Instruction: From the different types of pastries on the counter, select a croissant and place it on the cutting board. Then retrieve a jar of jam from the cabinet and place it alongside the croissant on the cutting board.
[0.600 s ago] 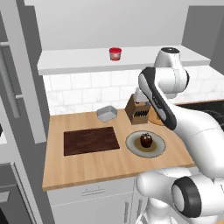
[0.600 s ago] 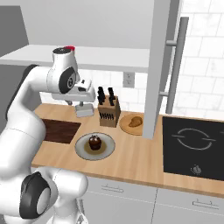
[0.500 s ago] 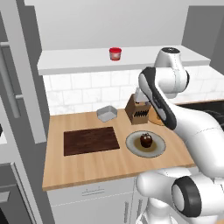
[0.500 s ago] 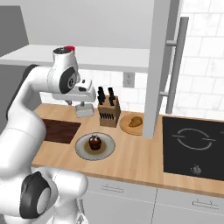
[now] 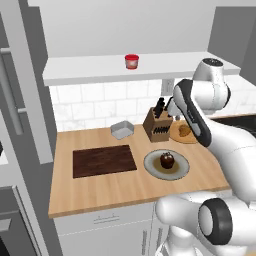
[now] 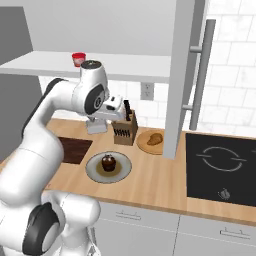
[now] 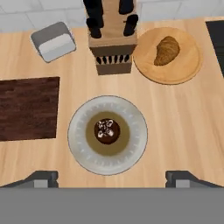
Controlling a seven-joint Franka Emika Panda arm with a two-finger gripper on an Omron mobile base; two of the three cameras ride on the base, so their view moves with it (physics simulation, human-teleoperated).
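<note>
Shifted right since earlier, gripper (image 7: 112,177) spread and empty over the cupcake (image 7: 107,130) (wrong pastry), risking grabbing it instead of the far-right croissant (image 7: 166,50).

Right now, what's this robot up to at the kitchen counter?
Nothing is picked up yet. The gripper hangs open and empty above the counter, over the grey plate with the cupcake. The croissant lies on the round tan disc beside the knife block. The cutting board is bare, and the jar of jam sits up on the cabinet ledge.
</note>
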